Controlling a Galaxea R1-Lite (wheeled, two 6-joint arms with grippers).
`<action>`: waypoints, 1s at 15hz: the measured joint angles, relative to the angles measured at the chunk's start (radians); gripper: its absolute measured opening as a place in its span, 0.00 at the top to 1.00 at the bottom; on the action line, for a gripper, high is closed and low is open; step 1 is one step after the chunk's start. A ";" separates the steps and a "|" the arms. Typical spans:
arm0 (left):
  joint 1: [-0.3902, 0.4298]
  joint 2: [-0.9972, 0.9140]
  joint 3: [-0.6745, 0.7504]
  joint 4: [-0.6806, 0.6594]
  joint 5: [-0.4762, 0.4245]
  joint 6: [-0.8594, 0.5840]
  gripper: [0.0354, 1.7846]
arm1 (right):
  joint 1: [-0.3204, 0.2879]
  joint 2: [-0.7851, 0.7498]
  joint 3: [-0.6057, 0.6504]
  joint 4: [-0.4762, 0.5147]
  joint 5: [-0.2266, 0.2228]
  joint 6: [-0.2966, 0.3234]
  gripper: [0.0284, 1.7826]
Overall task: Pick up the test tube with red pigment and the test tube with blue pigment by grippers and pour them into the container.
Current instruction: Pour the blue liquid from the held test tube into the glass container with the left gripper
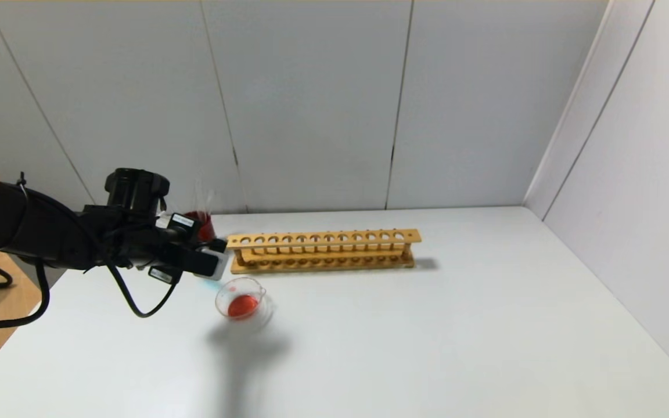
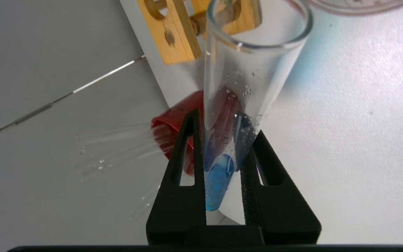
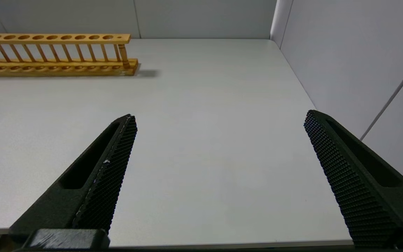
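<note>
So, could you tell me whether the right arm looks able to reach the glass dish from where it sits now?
Probably yes. The right gripper stands open over bare table, but the left gripper, holding the blue tube, crowds the dish.

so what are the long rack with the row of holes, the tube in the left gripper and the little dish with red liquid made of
The long yellowish rack looks like unpainted wood: matte, with turned spindles. The slim clear tube with blue liquid, clamped in the left gripper, looks like glass: see-through, glossy rim, droplets inside, though clear plastic can't be ruled out. The small round clear dish holding red liquid looks like glass too.
</note>
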 joint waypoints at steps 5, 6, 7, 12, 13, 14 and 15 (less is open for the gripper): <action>-0.018 0.029 0.000 -0.038 0.039 0.001 0.83 | 0.000 0.000 0.000 0.000 0.000 0.000 0.02; -0.018 0.033 0.000 -0.038 0.045 0.001 0.83 | 0.000 0.000 0.000 0.000 0.000 0.000 0.02; -0.018 0.037 0.001 -0.038 0.049 0.003 0.83 | 0.000 0.000 0.000 0.000 0.000 0.000 0.02; -0.017 0.041 0.002 -0.043 0.045 0.054 0.83 | 0.000 0.000 0.000 0.000 0.000 0.000 0.02; -0.017 0.041 0.002 -0.044 0.040 0.059 0.83 | 0.000 0.000 0.000 0.000 0.000 0.000 0.02; -0.017 0.041 0.002 -0.044 0.038 0.063 0.83 | 0.000 0.000 0.000 0.000 0.000 0.000 0.02; -0.017 0.040 0.002 -0.045 0.038 0.066 0.83 | 0.000 0.000 0.000 0.000 0.000 0.000 0.02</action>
